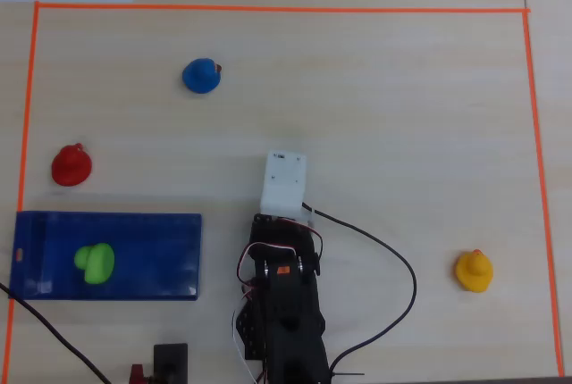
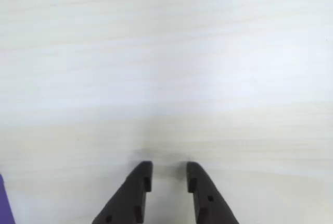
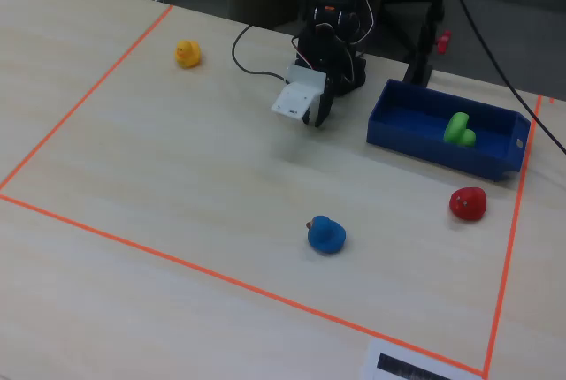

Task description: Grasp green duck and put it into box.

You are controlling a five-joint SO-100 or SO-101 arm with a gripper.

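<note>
I see the green duck (image 1: 94,262) lying inside the box (image 1: 161,254) at its left end in the overhead view, while my gripper (image 2: 167,176) hangs empty over bare table, jaws slightly parted, beside the box.

counter (image 3: 177,186): pale wood-grain | orange tape (image 3: 159,256) outlines rectangle | fixed view top: dark floor (image 3: 513,26) behind | light: even

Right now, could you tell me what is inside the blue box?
The green duck lies inside the box, toward its left end in the overhead view. The rest of its floor looks bare; nothing covers it.
</note>
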